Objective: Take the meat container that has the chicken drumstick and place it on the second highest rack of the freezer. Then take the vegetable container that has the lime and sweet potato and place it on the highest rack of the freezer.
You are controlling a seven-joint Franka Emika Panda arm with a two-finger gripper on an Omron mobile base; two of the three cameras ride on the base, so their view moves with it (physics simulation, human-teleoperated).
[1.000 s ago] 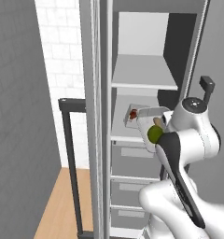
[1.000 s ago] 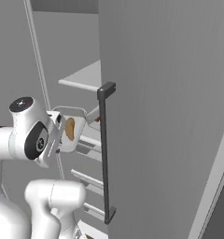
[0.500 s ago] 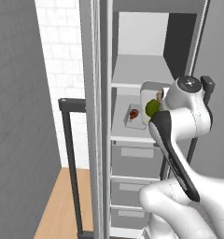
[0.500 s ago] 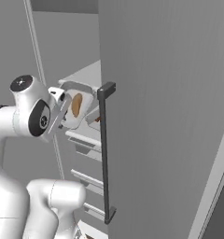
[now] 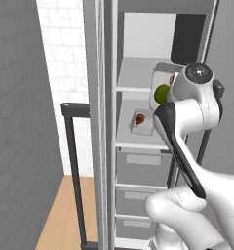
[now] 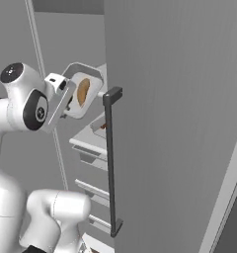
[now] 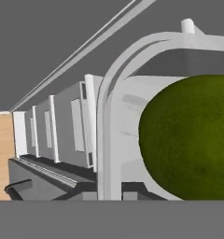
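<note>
Since a second ago we have lifted the vegetable container (image 5: 160, 83) from the level of the second highest rack (image 5: 133, 140) up to the highest rack (image 5: 138, 78) of the freezer (image 5: 138, 161), and it has stayed tipped steeply onto its side on the way. Our hand (image 6: 66, 91) is clamped tight on the near rim of that container, jaws closed on it, holding it in the air just at the front edge of the upper shelf rather than resting on it.

From the left base camera we see the lime (image 5: 162, 93) pressed against the tilted tray's floor, partly behind our wrist. From the right base camera the sweet potato (image 6: 83, 92) shows inside the same tray, whose open face is turned toward us and the camera. In the hand camera the lime (image 7: 188, 137) bulges large right in front of us, with the tray's curved white rim (image 7: 109, 121) arching beside it.

Below, the meat container (image 5: 142, 122) sits flat on the second highest rack, with the chicken drumstick (image 5: 140, 118) inside it. Three grey drawers (image 5: 141, 163) are stacked under that shelf.
</note>
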